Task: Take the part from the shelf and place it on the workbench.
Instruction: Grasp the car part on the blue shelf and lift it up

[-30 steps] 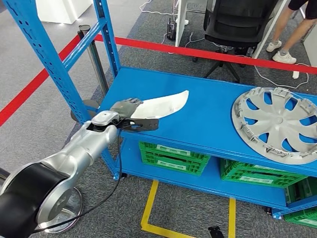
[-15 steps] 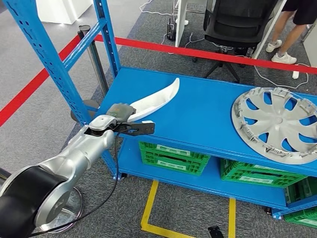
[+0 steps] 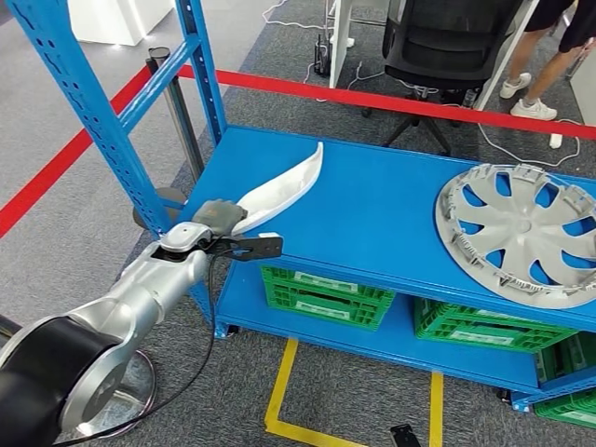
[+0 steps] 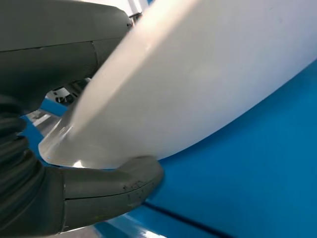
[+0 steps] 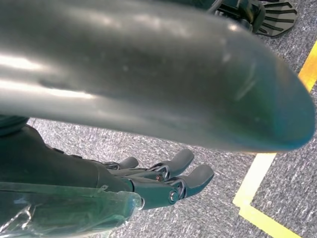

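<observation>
The part is a long, curved white panel (image 3: 281, 189) with its far tip raised toward the back edge of the blue shelf's left half. My left hand (image 3: 218, 216) grips its near end at the shelf's front left corner. In the left wrist view the white panel (image 4: 209, 74) sits between my thumb (image 4: 112, 186) and the darker fingers. My right hand (image 5: 168, 179) hangs over the grey carpet, fingers stretched out with nothing in them.
A silver wheel cover (image 3: 523, 233) lies on the shelf's right side. Green crates (image 3: 327, 293) stand on the lower level. A blue upright (image 3: 105, 121) rises just left of my arm. Behind are red barrier tape (image 3: 394, 101), an office chair (image 3: 442, 47) and a person's legs (image 3: 541, 65).
My left hand has drawn back toward the shelf's front left corner with the panel. The panel's far tip has swung left and lifted off the shelf.
</observation>
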